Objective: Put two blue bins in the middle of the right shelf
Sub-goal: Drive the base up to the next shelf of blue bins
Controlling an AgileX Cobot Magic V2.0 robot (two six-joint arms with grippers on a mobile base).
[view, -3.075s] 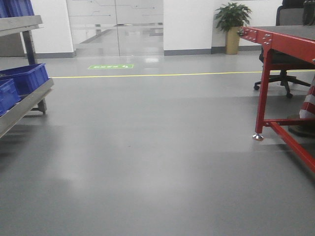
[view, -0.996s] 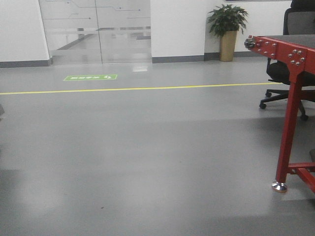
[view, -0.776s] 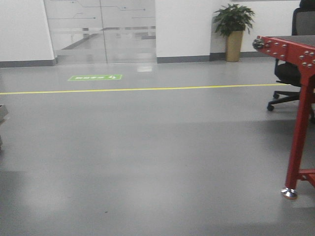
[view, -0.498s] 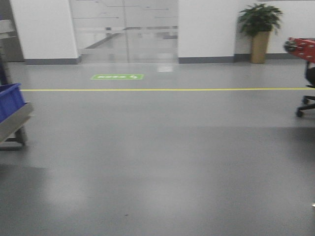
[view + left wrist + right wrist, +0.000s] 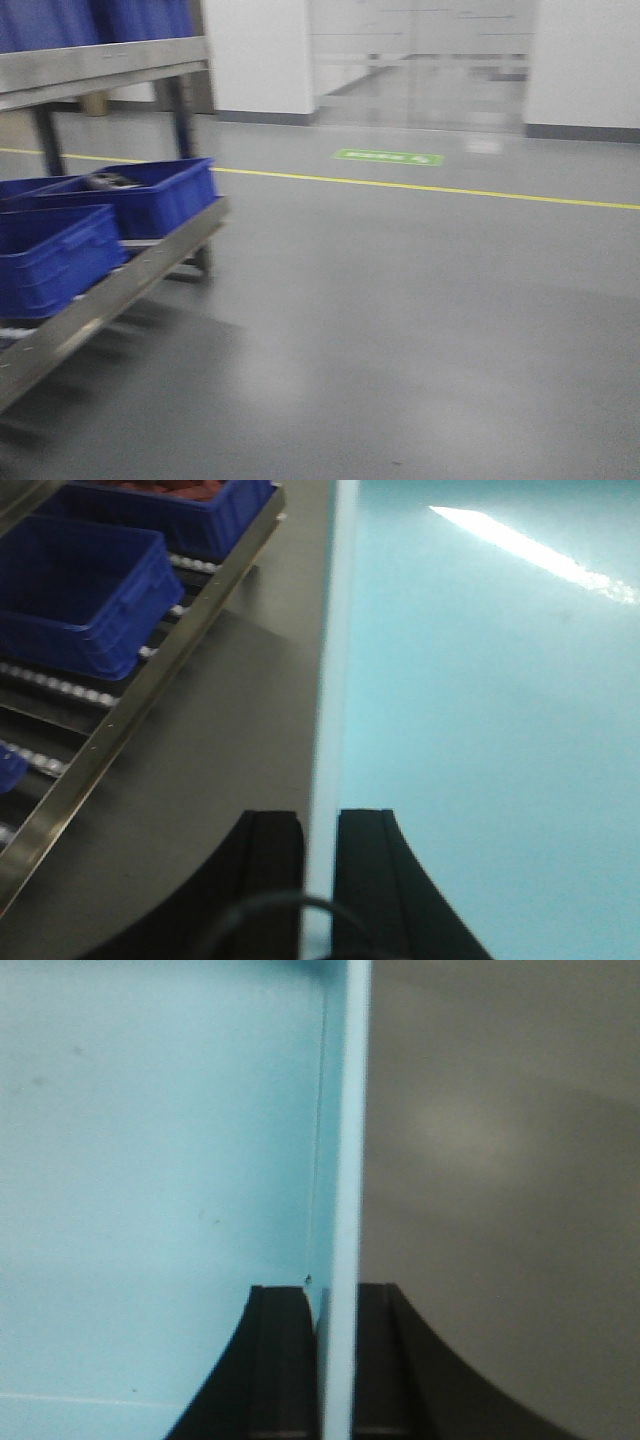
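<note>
Each pincer, left (image 5: pixel 320 845) and right (image 5: pixel 336 1325), clamps the light-blue bin's wall (image 5: pixel 330 680).

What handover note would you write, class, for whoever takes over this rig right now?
Left gripper: shut on the thin wall of a light blue bin.
Right gripper: shut on a wall of the same bin, so both arms carry it.
Front view: a metal shelf stands to the left, with several dark blue bins on its lower roller level.
Done: one bin lifted and held.
Left: set it on the middle level of the right shelf, then move the second bin. Whether this is that shelf cannot be told from here.
</note>
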